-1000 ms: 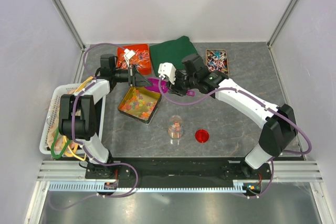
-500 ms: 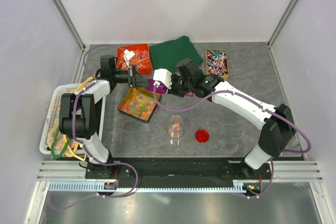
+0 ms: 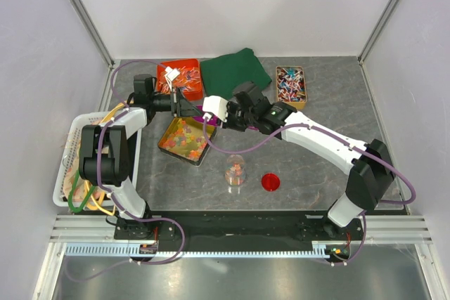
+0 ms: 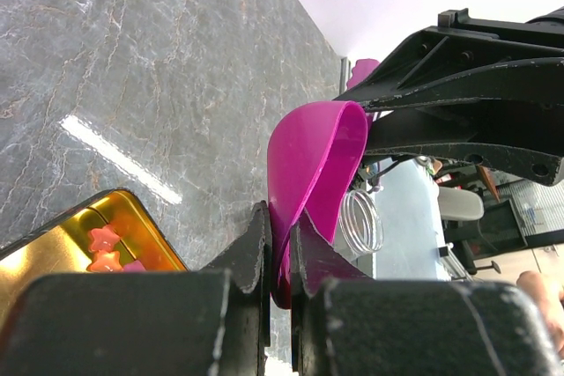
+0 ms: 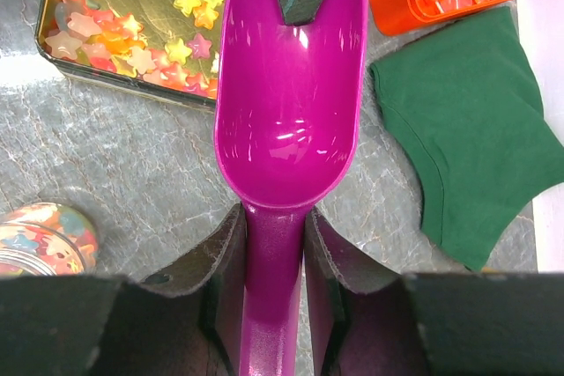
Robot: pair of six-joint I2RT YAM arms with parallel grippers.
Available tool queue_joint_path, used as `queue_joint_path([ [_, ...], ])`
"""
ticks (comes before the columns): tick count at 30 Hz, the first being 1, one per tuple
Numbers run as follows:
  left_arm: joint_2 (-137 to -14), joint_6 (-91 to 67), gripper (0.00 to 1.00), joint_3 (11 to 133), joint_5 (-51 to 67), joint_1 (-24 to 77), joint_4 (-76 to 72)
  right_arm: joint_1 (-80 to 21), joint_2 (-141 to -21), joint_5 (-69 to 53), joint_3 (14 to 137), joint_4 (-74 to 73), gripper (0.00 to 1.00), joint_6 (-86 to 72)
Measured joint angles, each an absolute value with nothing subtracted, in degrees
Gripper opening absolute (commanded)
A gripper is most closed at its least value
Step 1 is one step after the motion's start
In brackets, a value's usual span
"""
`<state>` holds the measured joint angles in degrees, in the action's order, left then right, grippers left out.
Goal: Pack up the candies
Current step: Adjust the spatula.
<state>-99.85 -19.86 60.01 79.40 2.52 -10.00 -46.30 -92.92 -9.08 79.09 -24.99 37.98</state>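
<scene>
The candies [image 5: 132, 19] are small star-shaped pieces in orange, yellow, pink and green, lying in a gold tin [image 3: 184, 139]. More fill a clear jar [image 3: 235, 171], which also shows in the right wrist view [image 5: 35, 231]. A magenta scoop [image 5: 291, 103] is empty and sits level above the table beside the tin. My left gripper [image 4: 280, 217] is shut on the scoop's front rim. My right gripper [image 5: 275, 226] is shut on the scoop's handle. In the top view the two grippers [image 3: 191, 107] [image 3: 228, 119] face each other over the scoop [image 3: 206, 112].
A red lid [image 3: 271, 182] lies right of the jar. An orange tub of wrapped sweets [image 3: 180, 78], a green cloth [image 3: 235, 68] and a box of twist-wrapped sweets [image 3: 290, 83] line the back. A white basket [image 3: 67, 166] stands at the left edge.
My right arm has turned its gripper a little, keeping hold of the scoop. The left arm, tin and jar have stayed put.
</scene>
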Motion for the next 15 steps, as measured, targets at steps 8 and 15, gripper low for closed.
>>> queue_joint_path([
  [8,-99.92,-19.9,0.02,59.92,79.48,2.37,-10.48,-46.44,-92.97,-8.88,79.09,-24.8,0.0,38.39],
  [15,-100.84,-20.23,0.11,59.9,79.92,2.37,-10.9,-46.5,-92.97,-8.86,79.09,-24.97,0.0,38.13],
])
